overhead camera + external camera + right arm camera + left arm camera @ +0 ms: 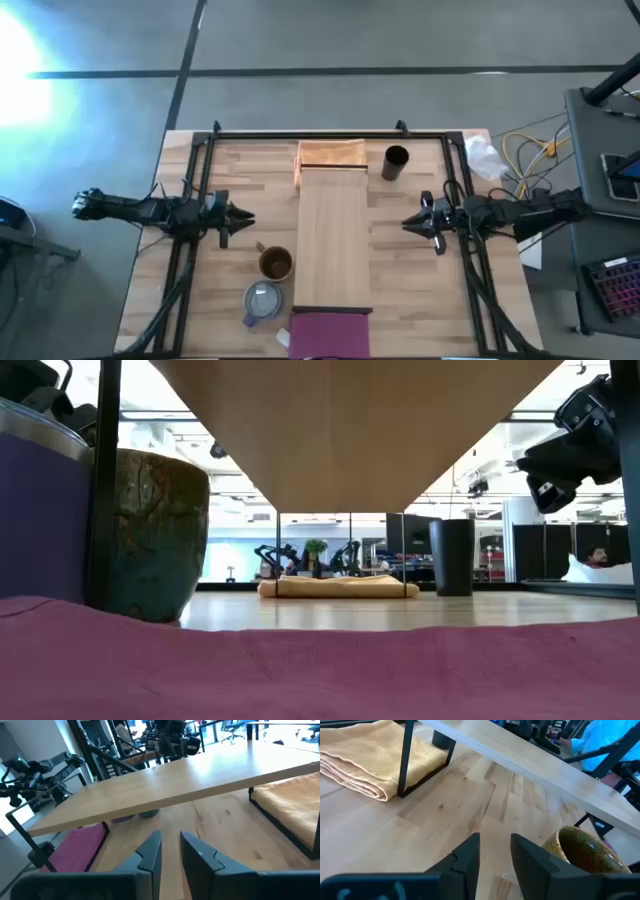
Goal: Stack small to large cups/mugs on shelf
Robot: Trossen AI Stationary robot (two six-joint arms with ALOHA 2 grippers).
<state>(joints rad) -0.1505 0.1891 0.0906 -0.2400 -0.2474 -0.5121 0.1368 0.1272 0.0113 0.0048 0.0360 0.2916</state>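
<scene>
The shelf (pixel 335 235), a long light-wood plank on thin black legs, runs near to far along the table's middle. The small dark cup (pixel 395 162) stands on the table by the shelf's far right corner. The brown mug (pixel 276 263) and the grey-blue mug (pixel 262 300) stand on the table left of the shelf's near half. My left gripper (pixel 247 218) hovers left of the shelf, narrowly open and empty, with the brown mug (pixel 585 852) just beside it. My right gripper (pixel 408 224) hovers right of the shelf, narrowly open and empty, facing the shelf's edge (pixel 175 785).
A folded tan cloth (pixel 330 153) lies under the shelf's far end. A magenta cloth (pixel 330 335) lies at the near end. A black frame (pixel 330 134) runs along the table's far edge and sides. Crumpled white material (pixel 483 158) lies at the far right. A person (pixel 615 740) is in the room behind.
</scene>
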